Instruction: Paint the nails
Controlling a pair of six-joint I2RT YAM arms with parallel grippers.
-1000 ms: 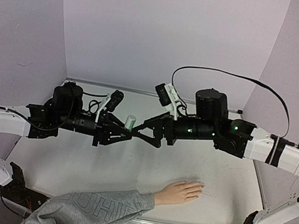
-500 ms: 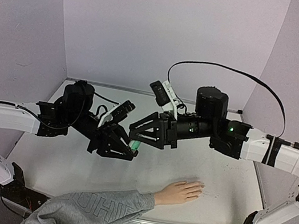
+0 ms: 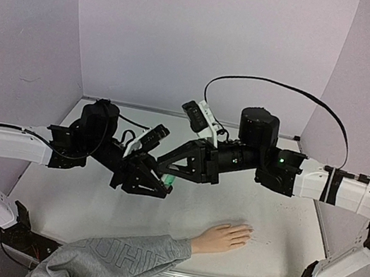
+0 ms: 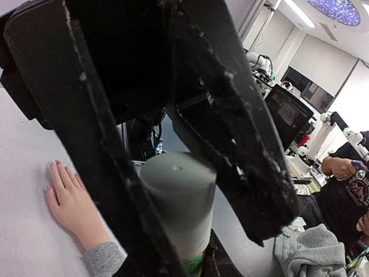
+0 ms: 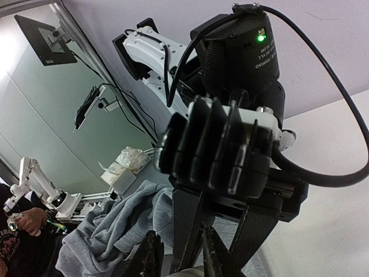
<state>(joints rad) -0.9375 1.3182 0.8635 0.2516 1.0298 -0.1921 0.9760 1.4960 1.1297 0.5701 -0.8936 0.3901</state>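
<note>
- The small bottle [image 3: 169,178] has tipped from upright to a slant, and green now shows on it.
- The left gripper [image 3: 161,187] is clamped round it. The right gripper [image 3: 163,165] meets its upper end, but I cannot tell whether it grips.
- The nails [image 3: 248,229] rest on the tabletop [image 3: 88,200], well below and right of both grippers. Painting hasn't begun; opening likely comes first.

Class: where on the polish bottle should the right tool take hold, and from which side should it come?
Probably the green body, approached from the right arm's side. The left tool grips the round grey cap, so only the green end beyond its fingers is free, and that end points toward the right tool.
</note>
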